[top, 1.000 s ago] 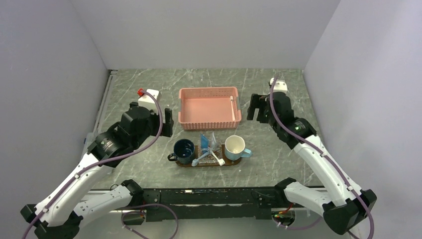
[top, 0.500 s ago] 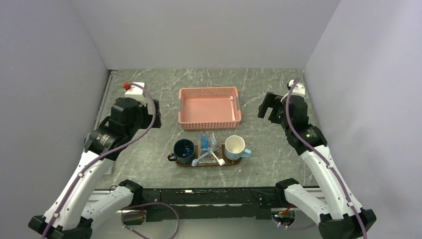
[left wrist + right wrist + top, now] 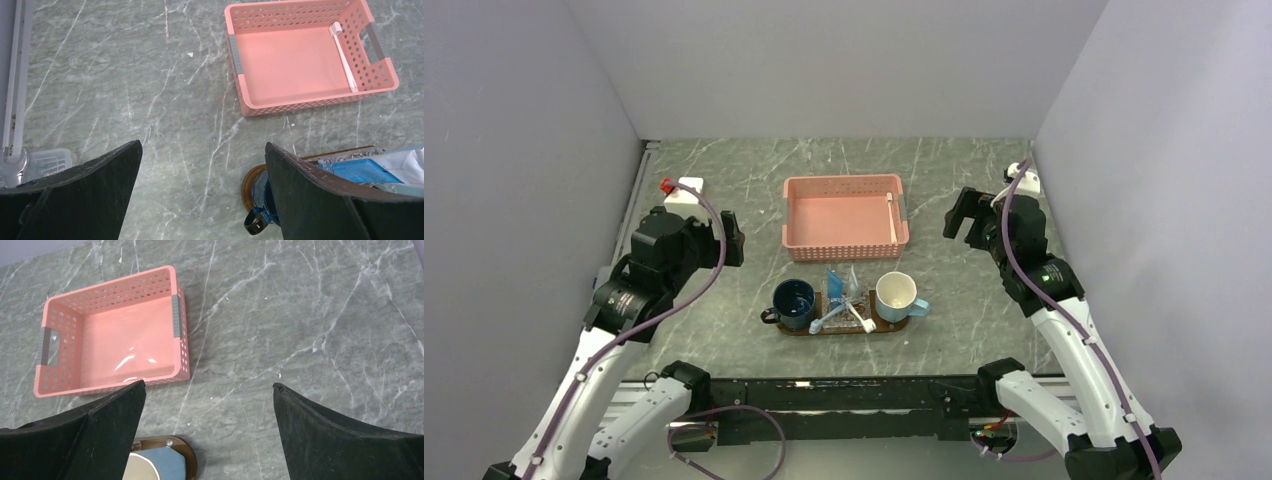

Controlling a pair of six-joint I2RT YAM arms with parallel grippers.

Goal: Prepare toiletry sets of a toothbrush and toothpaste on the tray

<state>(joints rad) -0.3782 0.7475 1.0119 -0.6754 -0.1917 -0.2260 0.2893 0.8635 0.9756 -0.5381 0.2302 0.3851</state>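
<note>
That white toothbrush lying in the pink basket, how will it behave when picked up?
The toothbrush looks thin and plastic, so probably light and fairly stiff. It lies flat along the basket wall, so it may be awkward to pinch and could slip.

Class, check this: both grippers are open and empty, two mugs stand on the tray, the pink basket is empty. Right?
The pink basket is not empty: one white toothbrush lies along an inner wall, as the left wrist view shows. The rest holds: left gripper and right gripper open and empty, dark mug and white mug on the tray.
</note>
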